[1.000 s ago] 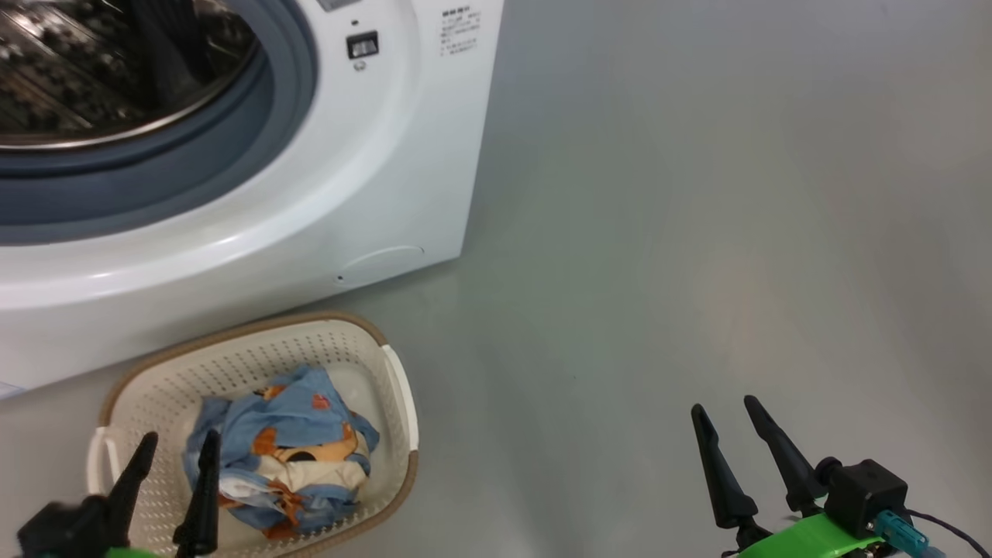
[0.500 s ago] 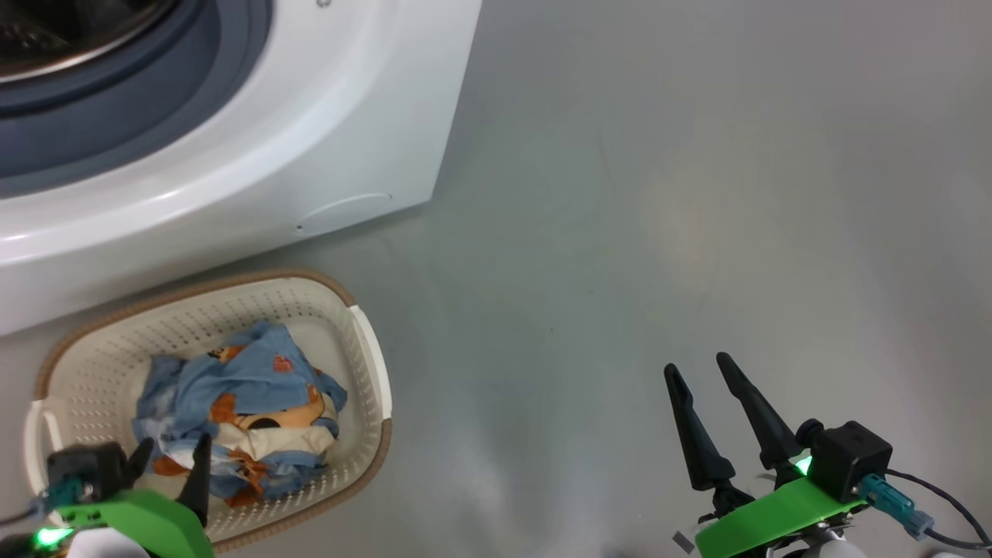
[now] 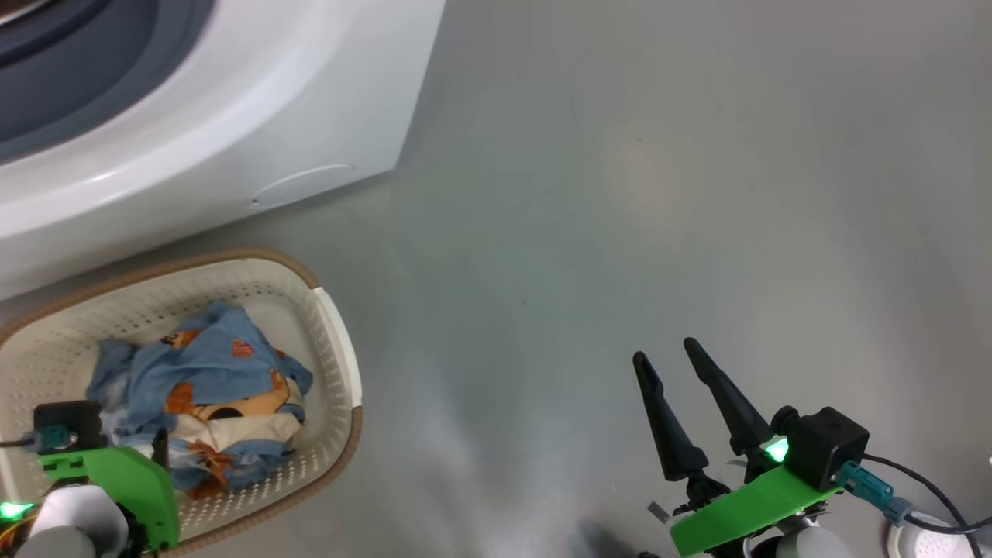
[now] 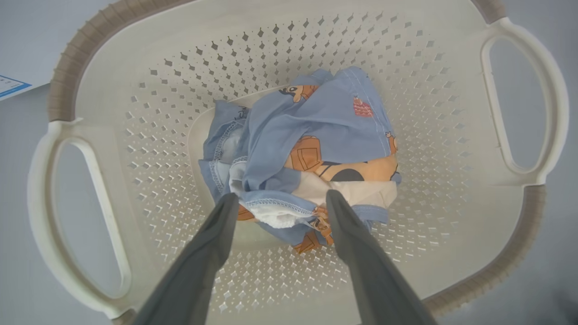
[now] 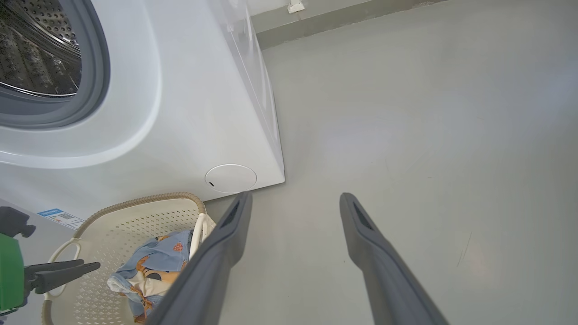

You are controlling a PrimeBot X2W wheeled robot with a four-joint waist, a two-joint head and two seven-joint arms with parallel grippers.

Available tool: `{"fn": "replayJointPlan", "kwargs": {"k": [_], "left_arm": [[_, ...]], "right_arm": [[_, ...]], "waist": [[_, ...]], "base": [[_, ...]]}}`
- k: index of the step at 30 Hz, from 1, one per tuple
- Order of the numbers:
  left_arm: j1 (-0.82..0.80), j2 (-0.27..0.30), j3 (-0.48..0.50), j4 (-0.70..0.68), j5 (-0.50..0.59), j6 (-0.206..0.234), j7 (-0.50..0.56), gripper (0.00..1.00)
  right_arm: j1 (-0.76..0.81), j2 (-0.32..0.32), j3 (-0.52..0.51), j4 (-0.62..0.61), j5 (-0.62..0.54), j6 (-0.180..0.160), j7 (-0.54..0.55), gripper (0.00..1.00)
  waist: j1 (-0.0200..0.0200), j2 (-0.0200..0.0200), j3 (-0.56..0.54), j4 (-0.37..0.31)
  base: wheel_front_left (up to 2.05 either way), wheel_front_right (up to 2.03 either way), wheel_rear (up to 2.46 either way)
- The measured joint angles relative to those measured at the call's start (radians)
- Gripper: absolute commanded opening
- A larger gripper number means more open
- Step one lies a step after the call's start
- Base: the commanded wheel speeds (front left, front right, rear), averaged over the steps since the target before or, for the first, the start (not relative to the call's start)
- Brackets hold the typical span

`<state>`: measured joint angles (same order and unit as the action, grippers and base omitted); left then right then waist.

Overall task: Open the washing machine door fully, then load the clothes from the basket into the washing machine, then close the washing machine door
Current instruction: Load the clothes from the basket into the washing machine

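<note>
In the left wrist view the left gripper [image 4: 281, 196] hung wide over the basket [image 4: 433, 81], its tips straddling the lower edge of the blue clothes [image 4: 316, 117] at centre frame. A good pick probably meant sinking deeper over the bundle's middle before closing. The right gripper [image 3: 665, 350] stood wide at the head view's lower right, the washing machine [image 3: 232, 116] at upper left

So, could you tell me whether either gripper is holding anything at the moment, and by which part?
Nothing is held. The left gripper hangs open over the clothes in the basket; the right gripper is open above the floor.
</note>
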<state>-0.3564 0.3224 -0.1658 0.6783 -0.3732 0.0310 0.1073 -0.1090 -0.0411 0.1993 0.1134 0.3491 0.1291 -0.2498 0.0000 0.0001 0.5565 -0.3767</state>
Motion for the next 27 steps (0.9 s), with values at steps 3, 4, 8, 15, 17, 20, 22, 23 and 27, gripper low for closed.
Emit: {"fn": "replayJointPlan", "kwargs": {"k": [3, 4, 8, 15, 17, 20, 22, 23, 27], "left_arm": [[-0.023, 0.008, -0.007, 0.032, 0.003, 0.0, 0.012, 1.0], [-0.031, 0.012, -0.008, 0.039, 0.005, 0.0, 0.013, 1.0], [-0.057, 0.037, -0.008, 0.059, 0.007, 0.001, 0.025, 1.0], [-0.085, 0.093, 0.004, 0.077, 0.007, 0.001, 0.035, 1.0], [-0.091, 0.105, 0.005, 0.078, 0.007, 0.001, 0.044, 1.0], [-0.102, 0.115, 0.007, 0.077, 0.007, 0.001, 0.055, 1.0], [-0.103, 0.119, 0.006, 0.076, 0.007, 0.002, 0.062, 1.0], [-0.103, 0.122, 0.006, 0.075, 0.007, 0.007, 0.065, 1.0], [-0.104, 0.129, 0.005, 0.064, 0.007, 0.015, 0.079, 1.0]], "right_arm": [[0.0, 0.0, 0.016, -0.002, 0.01, 0.0, 0.0, 1.0], [0.0, 0.0, 0.021, -0.003, 0.015, 0.0, 0.0, 1.0], [-0.012, 0.0, 0.046, -0.007, 0.024, 0.0, 0.0, 1.0], [-0.036, 0.0, 0.079, -0.024, 0.036, 0.0, 0.0, 1.0], [-0.038, 0.0, 0.085, -0.025, 0.044, 0.0, 0.0, 1.0], [-0.052, 0.0, 0.097, -0.026, 0.067, 0.0, 0.0, 1.0], [-0.062, 0.0, 0.109, -0.028, 0.068, 0.0, 0.0, 1.0], [-0.067, 0.0, 0.114, -0.029, 0.069, 0.0, 0.0, 1.0], [-0.073, 0.0, 0.125, -0.03, 0.084, 0.0, 0.0, 1.0]], "waist": [[0.0, 0.0, 0.018, -0.012], [0.0, 0.0, 0.026, -0.015], [0.0, 0.0, 0.057, -0.032], [0.0, 0.0, 0.113, -0.059], [0.0, 0.0, 0.128, -0.066], [0.0, 0.0, 0.148, -0.075], [0.0, 0.0, 0.159, -0.082], [0.0, 0.0, 0.163, -0.086], [0.0, 0.0, 0.176, -0.099]], "base": [[0.0, 0.0, 0.0], [0.0, 0.0, 0.0], [0.0, 0.0, 0.0], [0.0, 0.0, 0.0], [0.0, 0.0, 0.0], [0.0, 0.0, 0.0], [0.0, 0.0, 0.0], [0.0, 0.0, 0.0], [0.0, 0.0, 0.0]]}}
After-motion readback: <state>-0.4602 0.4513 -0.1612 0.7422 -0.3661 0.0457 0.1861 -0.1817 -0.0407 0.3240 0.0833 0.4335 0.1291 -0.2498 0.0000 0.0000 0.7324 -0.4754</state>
